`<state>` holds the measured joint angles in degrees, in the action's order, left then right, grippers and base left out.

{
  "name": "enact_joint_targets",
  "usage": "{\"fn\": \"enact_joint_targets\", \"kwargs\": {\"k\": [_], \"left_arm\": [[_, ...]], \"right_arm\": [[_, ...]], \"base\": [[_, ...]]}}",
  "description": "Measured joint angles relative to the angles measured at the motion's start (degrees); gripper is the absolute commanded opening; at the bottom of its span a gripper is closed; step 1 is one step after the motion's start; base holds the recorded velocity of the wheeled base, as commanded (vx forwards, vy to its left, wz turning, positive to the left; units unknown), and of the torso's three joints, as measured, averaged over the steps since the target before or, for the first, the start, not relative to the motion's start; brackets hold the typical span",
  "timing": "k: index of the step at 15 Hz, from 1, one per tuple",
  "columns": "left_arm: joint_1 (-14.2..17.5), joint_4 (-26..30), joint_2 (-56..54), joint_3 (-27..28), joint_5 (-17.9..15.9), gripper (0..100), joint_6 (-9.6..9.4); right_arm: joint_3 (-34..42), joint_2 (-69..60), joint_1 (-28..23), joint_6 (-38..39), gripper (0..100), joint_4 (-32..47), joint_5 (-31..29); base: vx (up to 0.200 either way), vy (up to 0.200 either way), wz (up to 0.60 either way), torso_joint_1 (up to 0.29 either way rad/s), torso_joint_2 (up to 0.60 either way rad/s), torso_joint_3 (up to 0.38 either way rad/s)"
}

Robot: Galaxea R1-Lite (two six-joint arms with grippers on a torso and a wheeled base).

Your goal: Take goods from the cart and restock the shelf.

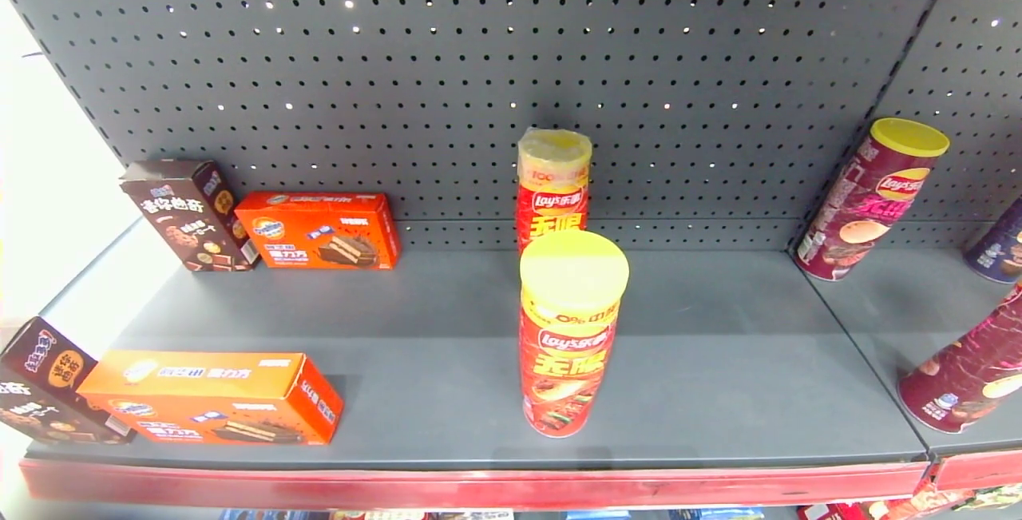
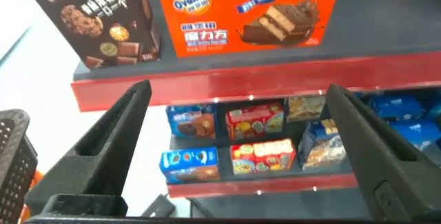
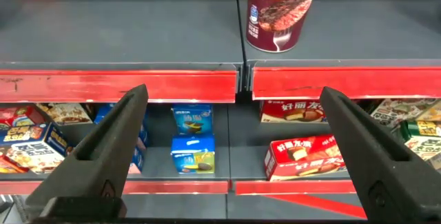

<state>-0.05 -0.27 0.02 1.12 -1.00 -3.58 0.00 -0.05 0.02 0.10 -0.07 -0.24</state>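
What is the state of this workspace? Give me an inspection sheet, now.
Surface: grey shelf, red front edge, mostly bare.
Goods: red cans standing mid-shelf, one behind the other; orange boxes and brown boxes at left; maroon cans on the section to the right.
Clutter: nothing seen.
Grippers: left gripper open, empty, before the red edge; right gripper open, empty.
Cables: nothing seen.
Surroundings: pegboard behind; lower shelf stocked with small boxes; black mesh basket beside the left gripper.
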Motion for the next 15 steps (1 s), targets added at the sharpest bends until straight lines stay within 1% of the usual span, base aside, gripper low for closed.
{"fn": "enact_joint_targets", "kwargs": {"k": [1, 2, 5, 12, 15], "left_arm": [[0.1, 0.6, 0.0, -0.7, 1.2, 100, -0.16], [0.1, 0.4, 0.0, -0.8, 1.3, 100, -0.16], [0.0, 0.4, 0.0, -1.1, -3.3, 100, 0.74], [0.0, 0.5, 0.0, -1.1, -3.4, 100, 0.99], [0.0, 0.4, 0.0, -1.1, -3.7, 100, 0.28]], "right_arm": [[0.0, 0.0, 0.0, 0.0, 100, 0.0, 0.0], [0.0, 0.0, 0.0, 0.0, 100, 0.0, 0.0], [0.0, 0.0, 0.0, 0.0, 100, 0.0, 0.0], [0.0, 0.0, 0.0, 0.0, 100, 0.0, 0.0], [0.0, 0.0, 0.1, 0.0, 100, 0.0, 0.0]], "base": [[0.000, 0.000, 0.00, 0.000, 0.00, 0.000], [0.000, 0.000, 0.00, 0.000, 0.00, 0.000], [0.000, 0.000, 0.00, 0.000, 0.00, 0.000], [0.000, 0.000, 0.00, 0.000, 0.00, 0.000], [0.000, 0.000, 0.00, 0.000, 0.00, 0.000]]}}
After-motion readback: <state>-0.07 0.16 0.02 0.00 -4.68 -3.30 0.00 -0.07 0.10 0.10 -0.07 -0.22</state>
